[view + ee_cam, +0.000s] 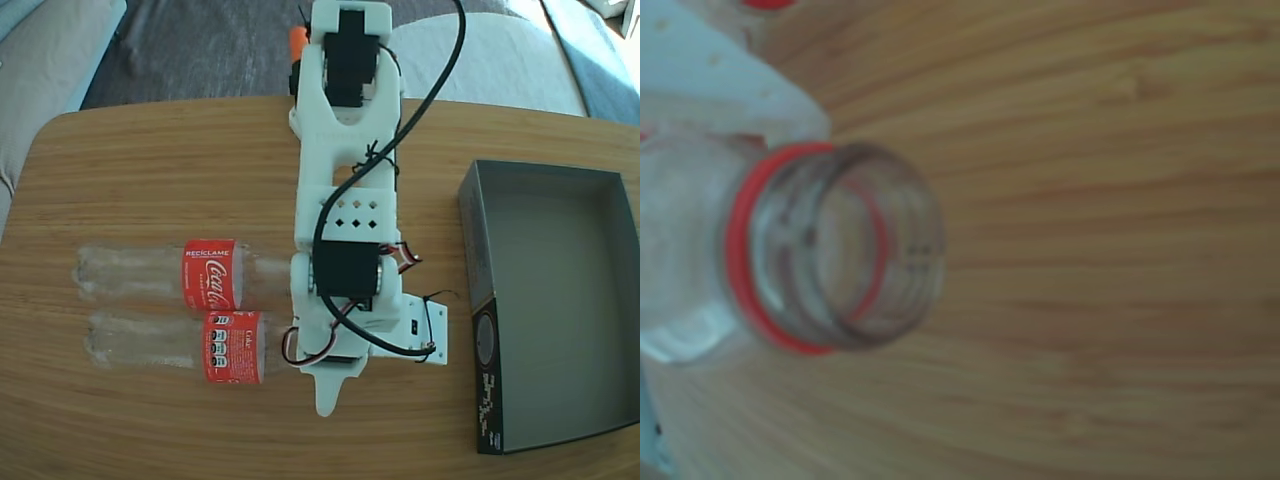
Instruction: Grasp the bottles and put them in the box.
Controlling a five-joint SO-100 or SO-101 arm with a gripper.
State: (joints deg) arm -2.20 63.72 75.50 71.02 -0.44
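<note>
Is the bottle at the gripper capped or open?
Open: the wrist view shows the bottle mouth bare, threads and red ring visible, no cap.

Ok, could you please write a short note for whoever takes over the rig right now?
Gripper: over the neck end of the lower bottle in the fixed view. The wrist view shows an uncapped bottle mouth beside a finger; the gripper is open.
Bottles: the lower bottle and the upper bottle lie side by side on the table, left of the arm.
Box: right of the arm, nothing in it.
Done: nothing boxed yet.
Left: both bottles.
</note>
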